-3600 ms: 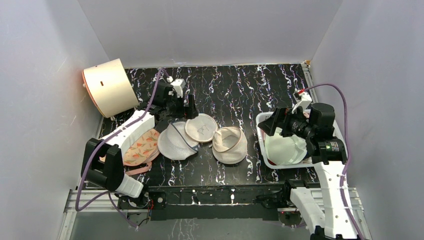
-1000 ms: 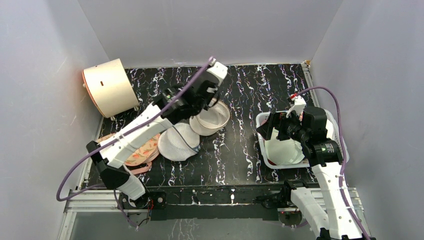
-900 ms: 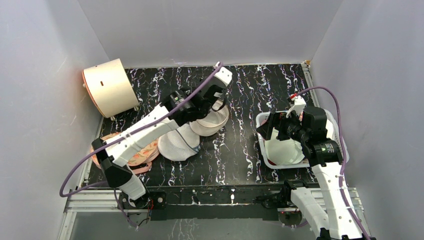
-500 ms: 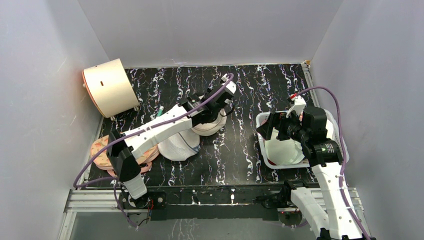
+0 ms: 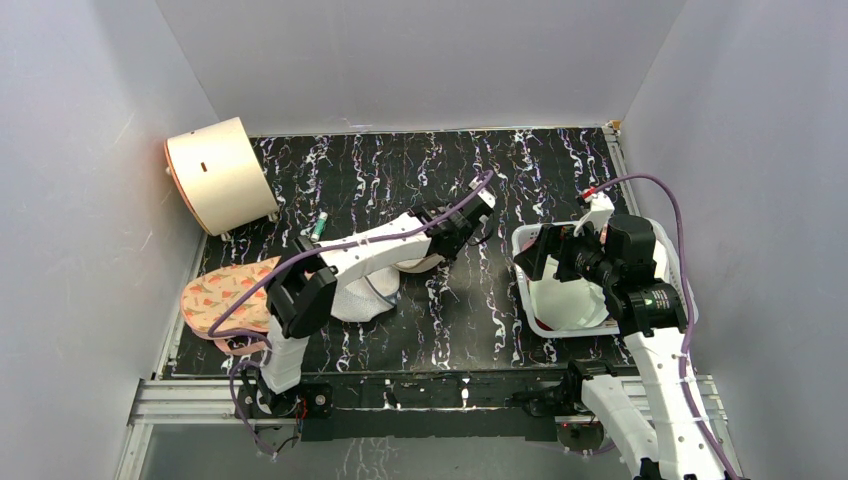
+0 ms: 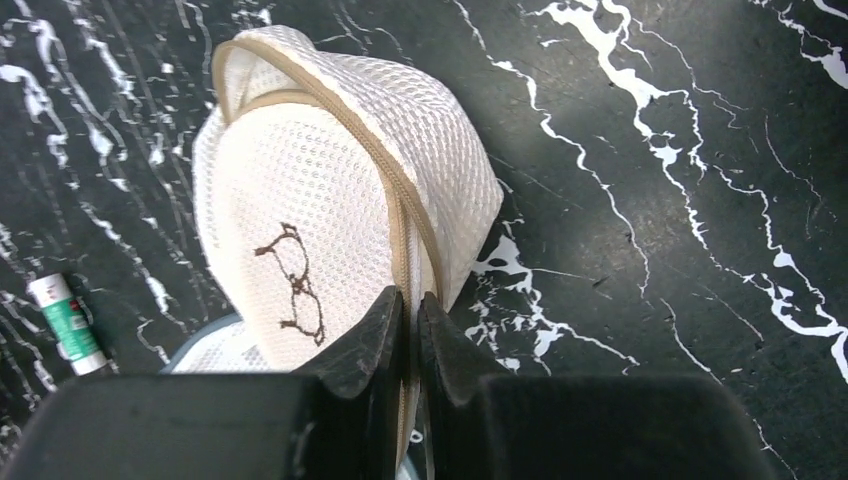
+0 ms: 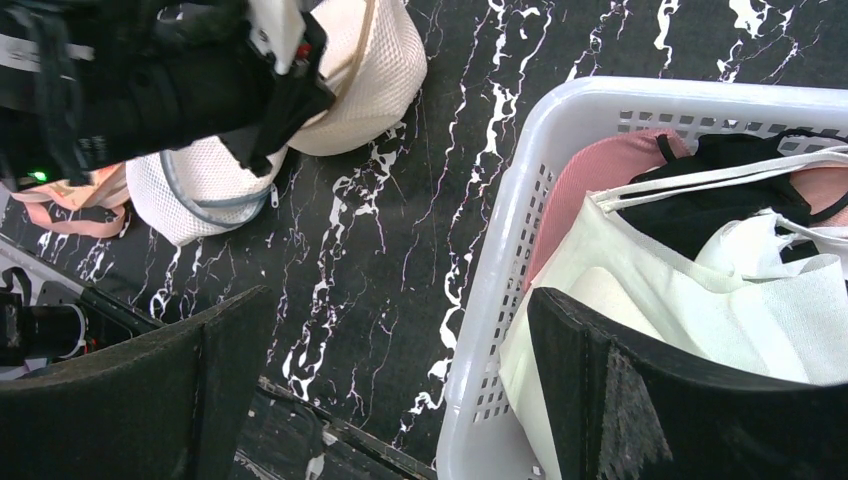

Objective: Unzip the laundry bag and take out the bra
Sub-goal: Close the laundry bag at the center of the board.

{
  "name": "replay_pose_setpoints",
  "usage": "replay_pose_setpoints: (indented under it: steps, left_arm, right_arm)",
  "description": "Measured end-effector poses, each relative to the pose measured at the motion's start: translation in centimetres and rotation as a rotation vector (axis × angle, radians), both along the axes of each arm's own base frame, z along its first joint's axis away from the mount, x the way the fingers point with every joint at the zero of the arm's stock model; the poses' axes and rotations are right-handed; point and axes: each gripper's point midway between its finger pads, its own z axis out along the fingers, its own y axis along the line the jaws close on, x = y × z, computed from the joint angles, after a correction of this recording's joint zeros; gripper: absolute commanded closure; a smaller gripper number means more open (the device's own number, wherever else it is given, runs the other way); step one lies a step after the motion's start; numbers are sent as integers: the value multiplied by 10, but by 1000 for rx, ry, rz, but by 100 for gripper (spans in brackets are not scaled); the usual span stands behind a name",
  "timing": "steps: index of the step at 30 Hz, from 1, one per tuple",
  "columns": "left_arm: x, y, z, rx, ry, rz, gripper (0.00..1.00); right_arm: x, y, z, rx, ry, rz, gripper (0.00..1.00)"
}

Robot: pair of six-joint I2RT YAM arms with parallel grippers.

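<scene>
The laundry bag (image 6: 330, 180), cream mesh with a small black drawing on its flat face, lies on the black marbled table. My left gripper (image 6: 411, 300) is shut on the bag's tan zipper band at its near edge. From above, the left gripper (image 5: 442, 245) reaches right over the laundry bag (image 5: 415, 264). My right gripper (image 7: 400, 390) hangs open over the left rim of a white basket (image 7: 500, 250). In the top view the right gripper (image 5: 545, 255) holds nothing. White, black and pink garments fill the basket; I cannot tell whether one is the bra.
A white mesh dome bag (image 5: 360, 295) lies just left of the laundry bag. A peach printed bra (image 5: 225, 295) sits at the left edge. A cream drum (image 5: 215, 175) stands at the back left. A small green-and-white tube (image 5: 318, 227) lies near it.
My left arm has swung right and stretched out low, carrying the pinched laundry bag along the table. The peach bra is now uncovered. The right arm has not moved.
</scene>
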Motion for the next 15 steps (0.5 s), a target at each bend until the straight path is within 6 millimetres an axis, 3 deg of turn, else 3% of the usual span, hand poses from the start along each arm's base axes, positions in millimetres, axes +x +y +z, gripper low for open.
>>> replay_pose_setpoints:
  steps: [6, 15]
  left_arm:
    - [-1, -12, -23, -32, 47, -5, 87]
    - [-4, -7, -45, -128, 161, 7, 50]
  right_arm:
    - [0, 0, 0, 1, 1, -1, 2]
    - [0, 0, 0, 2, 2, -1, 2]
